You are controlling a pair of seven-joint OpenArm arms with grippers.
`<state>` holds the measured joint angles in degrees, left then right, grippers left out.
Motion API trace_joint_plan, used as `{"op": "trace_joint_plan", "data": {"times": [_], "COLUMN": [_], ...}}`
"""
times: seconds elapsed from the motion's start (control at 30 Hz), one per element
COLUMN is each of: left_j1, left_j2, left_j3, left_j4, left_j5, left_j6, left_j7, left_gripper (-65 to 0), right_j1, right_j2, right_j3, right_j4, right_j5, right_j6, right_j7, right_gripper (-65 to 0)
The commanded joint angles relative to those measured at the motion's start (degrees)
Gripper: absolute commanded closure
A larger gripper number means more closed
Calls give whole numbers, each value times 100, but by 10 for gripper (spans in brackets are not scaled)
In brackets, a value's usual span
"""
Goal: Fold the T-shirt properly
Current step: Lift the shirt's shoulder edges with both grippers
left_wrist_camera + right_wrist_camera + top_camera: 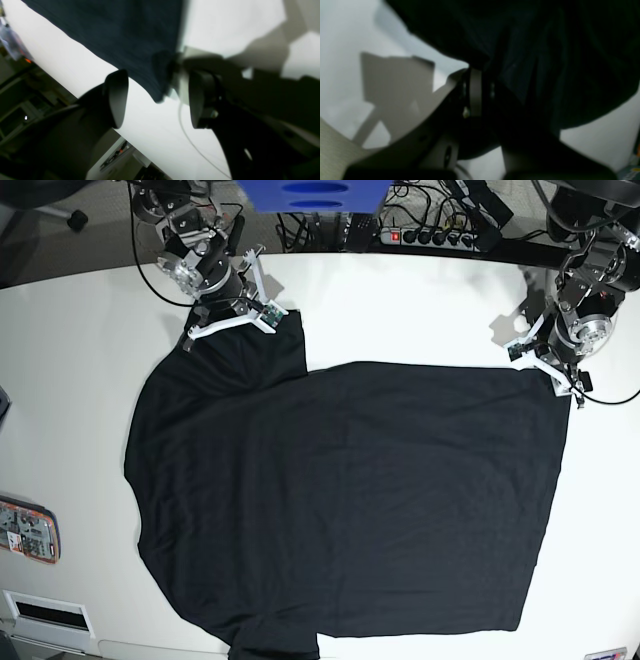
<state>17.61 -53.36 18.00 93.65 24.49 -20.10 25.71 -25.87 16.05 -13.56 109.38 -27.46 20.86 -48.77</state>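
The black T-shirt (pixel 350 500) lies spread nearly flat over the white table (pixel 400 300). My left gripper (pixel 555 375) is at the shirt's far right corner. In the left wrist view this gripper (pixel 157 100) is open, and a corner of the T-shirt (pixel 125 32) hangs loosely between its dark fingers (pixel 116 97). My right gripper (pixel 240 325) sits at the far left edge of the shirt, by a raised flap of cloth. In the right wrist view it (pixel 476 75) is shut, with the T-shirt (pixel 570 62) bunched over its tips, which are hidden.
A power strip (pixel 430 235) and cables run along the table's back edge, beside a blue object (pixel 310 195). A printed card (pixel 28 530) and a white box (pixel 45 615) lie at the front left corner. A sleeve of the shirt reaches the front edge.
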Motion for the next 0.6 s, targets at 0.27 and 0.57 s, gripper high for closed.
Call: {"op": "trace_joint_plan", "data": {"times": [0.27,0.57], "left_j1": [-912,-1334], "left_j2": [-22,224], "left_j3": [974,1396], "left_j4": [-428,-938], "left_j5": [-106,-97], "left_j6": [-157,-157], "left_j7": [-26,-26], "left_gripper": [-368,-245], "right_j1": [-46,-46], "right_j2": [17,-89], "right_j3": [-11,7], "right_j4": [73,73], "right_j5": [25,25], "right_j6": [72,72], "right_j7": [-85,-85], "right_gripper": [0,0]}}
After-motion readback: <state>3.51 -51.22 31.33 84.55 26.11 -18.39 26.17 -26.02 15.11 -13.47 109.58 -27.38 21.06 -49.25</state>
